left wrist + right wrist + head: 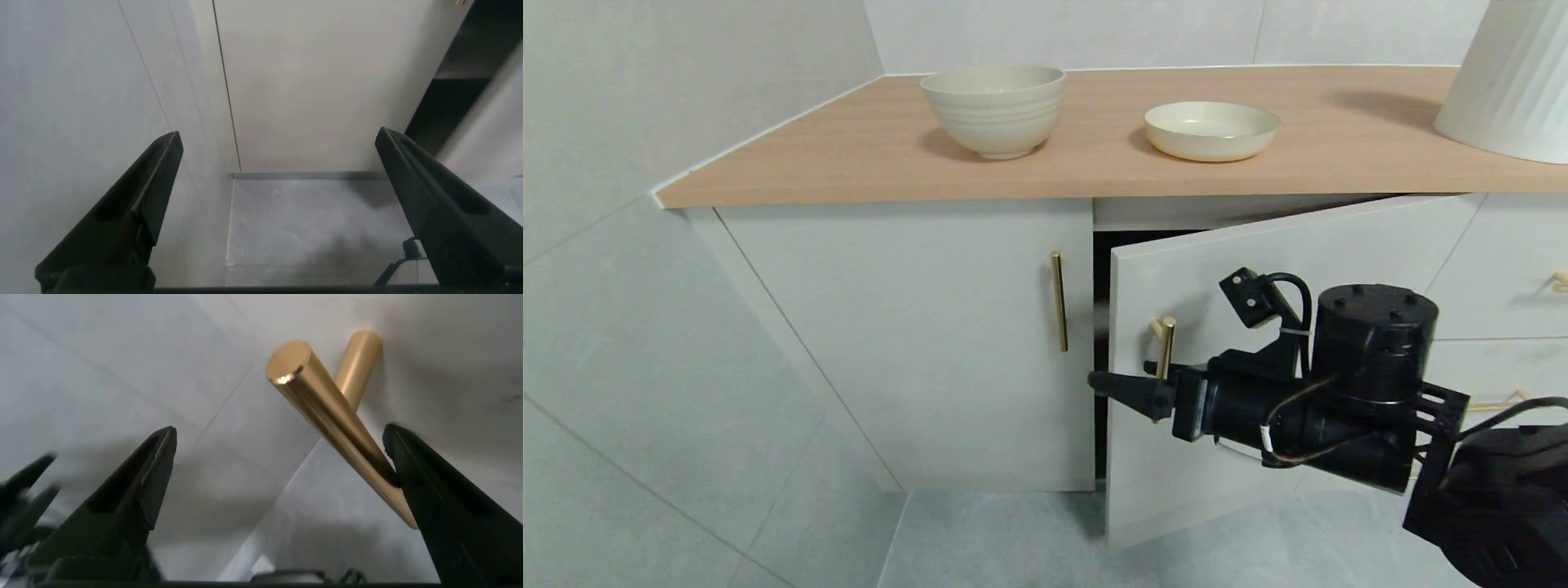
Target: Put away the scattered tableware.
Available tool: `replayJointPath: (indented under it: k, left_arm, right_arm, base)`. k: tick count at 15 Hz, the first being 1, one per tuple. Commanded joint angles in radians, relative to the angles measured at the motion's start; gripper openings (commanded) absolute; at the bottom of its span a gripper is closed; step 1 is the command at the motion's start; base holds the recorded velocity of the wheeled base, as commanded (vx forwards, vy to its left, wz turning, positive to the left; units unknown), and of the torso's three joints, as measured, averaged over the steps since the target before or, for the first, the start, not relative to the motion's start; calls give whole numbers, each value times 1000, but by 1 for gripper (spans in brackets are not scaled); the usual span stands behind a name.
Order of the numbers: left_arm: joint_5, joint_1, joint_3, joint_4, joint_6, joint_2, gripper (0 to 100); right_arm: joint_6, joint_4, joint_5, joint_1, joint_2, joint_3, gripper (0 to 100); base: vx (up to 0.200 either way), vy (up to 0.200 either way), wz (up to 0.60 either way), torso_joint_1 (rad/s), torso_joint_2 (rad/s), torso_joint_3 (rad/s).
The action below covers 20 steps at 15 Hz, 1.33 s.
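Note:
A deep cream bowl (995, 110) and a shallow cream dish (1211, 129) stand on the wooden countertop (849, 155). Below them, the right cabinet door (1258, 261) hangs partly ajar, showing a dark gap (1101, 327). My right gripper (1111, 385) is at that door's brass handle (1165, 343). In the right wrist view the gripper (279, 434) is open, and the handle (327, 412) runs between its fingers, close against one of them. In the left wrist view my left gripper (279, 137) is open and holds nothing, low over the grey floor (310, 229) by the cabinet front.
The left cabinet door (915, 343) is closed, with its own brass handle (1058, 300). A white ribbed container (1511, 82) stands at the counter's right end. Drawers with brass pulls (1560, 282) lie to the right. A tiled wall (645, 327) bounds the left.

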Motion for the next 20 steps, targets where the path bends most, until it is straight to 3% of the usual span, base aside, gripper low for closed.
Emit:
replayJointPath:
  k: [1,5,8,10,11,13,15,17,18,19,20]
  left_arm:
    - [0,0,0,0,-4,0,100]
    - [0,0,0,0,-9,2,100]
    - [0,0,-1,-4,-7,2,100]
    - [-28,0,-54,-1,-9,2,100]
    - [-137,-6,-178,59,-20,48,100]
    - [-296,-7,-337,163,-32,213,100]
    - [-434,-6,-469,151,-54,449,100]
    - [-500,-17,-561,109,-115,652,100]
    - [-546,-84,-581,68,-133,813,100]
    - [-545,-161,-581,-9,-159,943,100]
    - [-545,-198,-580,-121,-222,1049,100]
  right_arm:
    - [2,-41,9,25,-103,99,100]
    - [3,-110,9,53,-176,251,100]
    - [3,-122,9,77,-192,286,100]
    - [3,-122,10,82,-192,303,100]
    - [3,-122,10,82,-191,307,100]
    - [2,-124,10,82,-188,332,100]
    - [0,-124,10,82,-185,343,100]
    - [-1,-124,10,82,-188,343,100]
    - [-1,-125,10,82,-191,343,100]
    - [-1,-125,10,82,-191,344,100]
    - [0,-124,9,82,-186,347,100]
  base:
    - [0,0,0,0,0,0]
    - [0,0,0,0,0,0]
    - [0,0,0,0,0,0]
    - [0,0,0,0,0,0]
    - [0,0,0,0,0,0]
    - [0,0,0,0,0,0]
    - [0,0,0,0,0,0]
    - [0,0,0,0,0,0]
    - [0,0,0,0,0,0]
    - [0,0,0,0,0,0]
    - [0,0,0,0,0,0]
